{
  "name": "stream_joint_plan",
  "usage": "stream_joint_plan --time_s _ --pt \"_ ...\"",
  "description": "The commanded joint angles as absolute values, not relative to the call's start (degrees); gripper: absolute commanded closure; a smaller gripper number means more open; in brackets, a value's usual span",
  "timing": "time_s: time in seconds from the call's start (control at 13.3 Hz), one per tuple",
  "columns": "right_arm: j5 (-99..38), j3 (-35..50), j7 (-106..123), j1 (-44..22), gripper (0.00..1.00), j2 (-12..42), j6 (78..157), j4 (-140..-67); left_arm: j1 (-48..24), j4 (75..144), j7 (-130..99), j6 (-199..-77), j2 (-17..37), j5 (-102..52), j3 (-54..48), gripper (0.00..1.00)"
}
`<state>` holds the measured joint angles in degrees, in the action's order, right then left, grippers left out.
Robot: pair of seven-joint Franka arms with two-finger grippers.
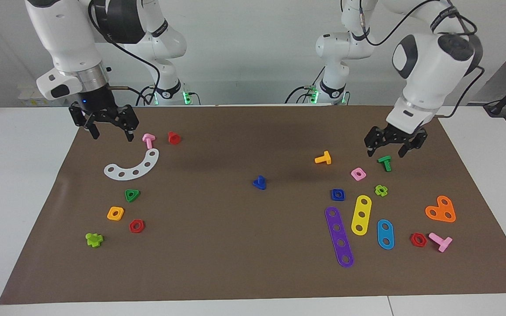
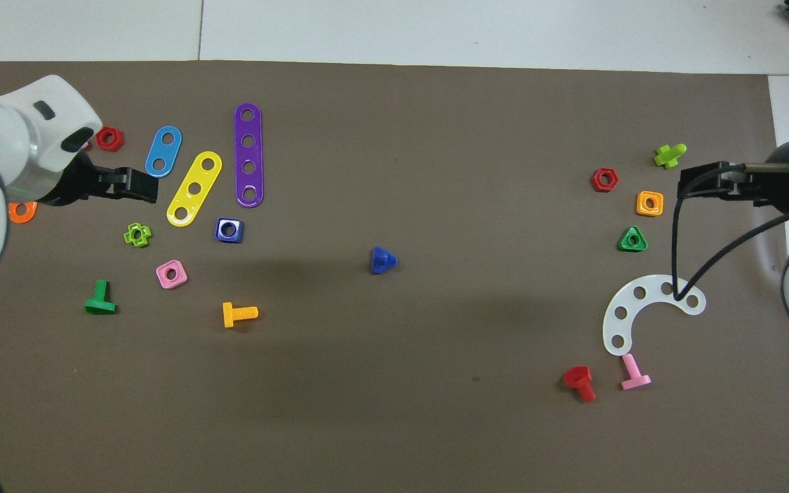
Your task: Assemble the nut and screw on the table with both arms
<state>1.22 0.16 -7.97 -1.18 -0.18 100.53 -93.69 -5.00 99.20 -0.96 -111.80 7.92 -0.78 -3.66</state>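
The dark-blue square nut [image 1: 337, 194] lies flat on the brown mat [image 1: 235, 263] of the table, toward the left arm's end, beside the yellow strip; it also shows in the overhead view [image 2: 229, 230]. The dark-blue screw [image 1: 259, 182] with its triangular head rests at the mat's middle, also seen from overhead [image 2: 382, 260]. My left gripper [image 1: 387, 152] hangs open and empty high above the mat, over the spot next to the green T-shaped bolt [image 1: 384, 163]. My right gripper [image 1: 111, 135] hangs open and empty high above the mat near the orange nut.
Toward the left arm's end lie a pink nut [image 1: 358, 174], orange bolt [image 1: 323, 158], purple [image 1: 339, 237], yellow [image 1: 361, 214] and blue [image 1: 385, 234] strips. Toward the right arm's end lie a white curved strip [image 1: 133, 167], green triangular nut [image 1: 132, 195], orange nut [image 1: 115, 213] and red nut [image 1: 136, 225].
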Motion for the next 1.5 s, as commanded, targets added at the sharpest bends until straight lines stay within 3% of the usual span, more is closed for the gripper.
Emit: stream_joint_plan --time_s 0.0,0.38,0.83,1.43 --pt "-0.3 0.9 -6.3 -0.4 0.0 2.4 95.6 -89.5 -6.8 104.4 -1.0 -122.3 10.5 -1.5 -3.2 0.0" --pt "-0.4 1.0 -5.5 -0.6 0.0 1.5 90.5 -90.6 -9.2 107.0 0.6 -135.3 20.1 -1.5 -3.1 0.03" --pt "-0.4 1.0 -5.7 -0.9 0.0 1.3 90.8 -91.2 -10.9 112.2 3.9 -136.4 19.7 -1.5 -3.1 0.09" --pt "-0.4 1.0 -5.6 -1.0 0.0 1.3 90.8 -91.2 -11.5 114.7 3.7 -132.8 18.5 -1.5 -2.9 0.39"
